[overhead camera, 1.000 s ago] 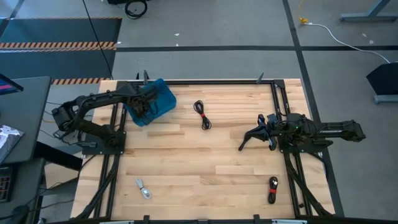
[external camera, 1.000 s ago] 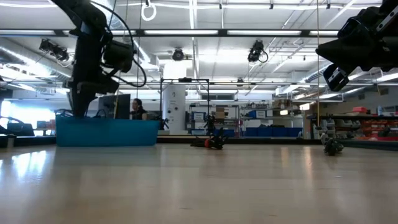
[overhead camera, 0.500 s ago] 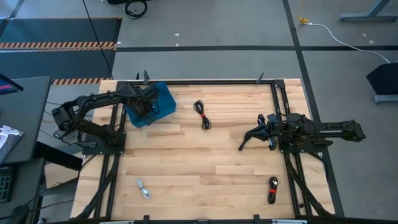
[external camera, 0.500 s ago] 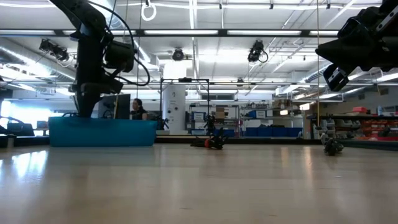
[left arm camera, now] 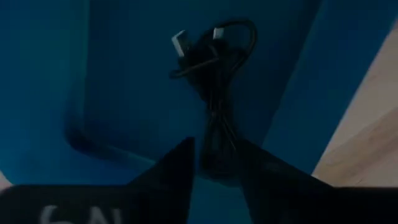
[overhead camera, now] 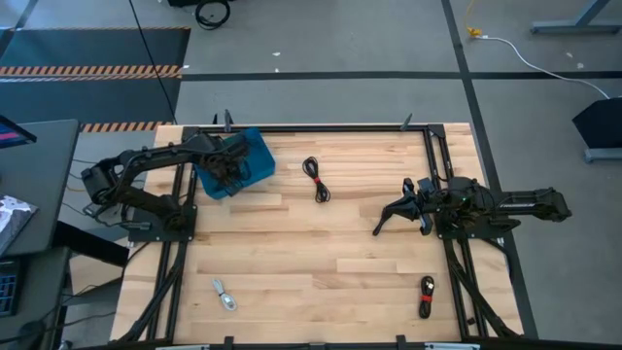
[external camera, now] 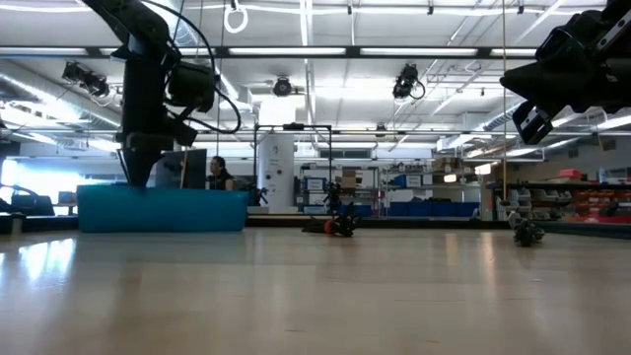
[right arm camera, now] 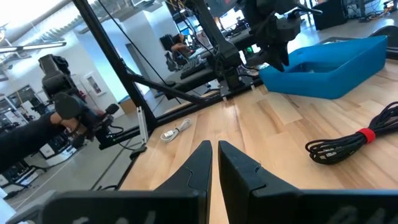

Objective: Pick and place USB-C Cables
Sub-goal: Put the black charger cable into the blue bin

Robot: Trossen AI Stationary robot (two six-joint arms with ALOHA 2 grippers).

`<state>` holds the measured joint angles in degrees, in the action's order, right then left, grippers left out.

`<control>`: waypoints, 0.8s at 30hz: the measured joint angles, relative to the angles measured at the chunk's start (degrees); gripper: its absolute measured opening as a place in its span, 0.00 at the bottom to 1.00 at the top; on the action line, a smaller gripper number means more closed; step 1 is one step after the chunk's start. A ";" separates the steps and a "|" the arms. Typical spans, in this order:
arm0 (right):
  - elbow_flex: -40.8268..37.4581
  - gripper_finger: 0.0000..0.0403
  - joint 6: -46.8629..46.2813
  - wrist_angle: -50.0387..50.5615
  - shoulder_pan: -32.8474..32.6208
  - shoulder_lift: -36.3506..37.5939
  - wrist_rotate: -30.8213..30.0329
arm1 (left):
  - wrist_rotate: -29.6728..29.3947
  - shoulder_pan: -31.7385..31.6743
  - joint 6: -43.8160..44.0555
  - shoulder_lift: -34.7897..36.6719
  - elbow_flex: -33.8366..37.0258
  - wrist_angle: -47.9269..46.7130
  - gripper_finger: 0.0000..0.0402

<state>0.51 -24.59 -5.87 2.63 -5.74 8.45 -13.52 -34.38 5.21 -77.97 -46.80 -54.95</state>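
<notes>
A blue bin (overhead camera: 243, 156) stands at the table's far left. My left gripper (overhead camera: 225, 170) reaches down into it and is opening over a coiled black USB-C cable (left arm camera: 214, 81). A black cable with a red tie (overhead camera: 316, 179) lies on the table right of the bin and also shows in the right wrist view (right arm camera: 348, 146). A whitish-grey cable (overhead camera: 224, 295) lies near the front left. A black cable with red on it (overhead camera: 427, 296) lies near the front right. My right gripper (overhead camera: 394, 205) hovers shut and empty over the table's right half. My left gripper is opening its two fingers at one end of the black cable's coil (left arm camera: 217, 140), coming from above and pointing down into the bin. The coil stretches away below the fingers, its plugs (left arm camera: 180, 43) at the far end. I cannot tell whether it rests on the bin's floor.
Black frame rails (overhead camera: 442, 165) run along the table's edges and under both arms. Bare wood lies between the bin, the loose cables and my right gripper. A long white cord with a yellow end (overhead camera: 505, 44) lies on the floor beyond the table.
My left gripper has shifted a little toward the table's right inside the bin, and is now opening. The blue bin has slid slightly toward the table's left edge.
</notes>
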 joint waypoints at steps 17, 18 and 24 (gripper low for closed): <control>0.00 0.08 1.81 -0.02 0.00 0.00 -1.46 | 1.61 18.84 -21.65 -1.77 -23.83 11.91 0.44; 0.00 0.08 1.83 -0.02 0.00 0.02 -1.49 | 1.63 20.28 -24.82 -2.71 -23.81 11.99 0.44; 0.00 0.08 2.14 -0.41 0.00 0.01 -1.46 | -2.79 26.91 -35.19 -10.93 -23.74 16.53 0.45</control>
<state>0.51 -22.45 -6.28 2.63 -5.73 6.98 -16.31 -7.47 -29.97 -88.90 -70.54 -38.42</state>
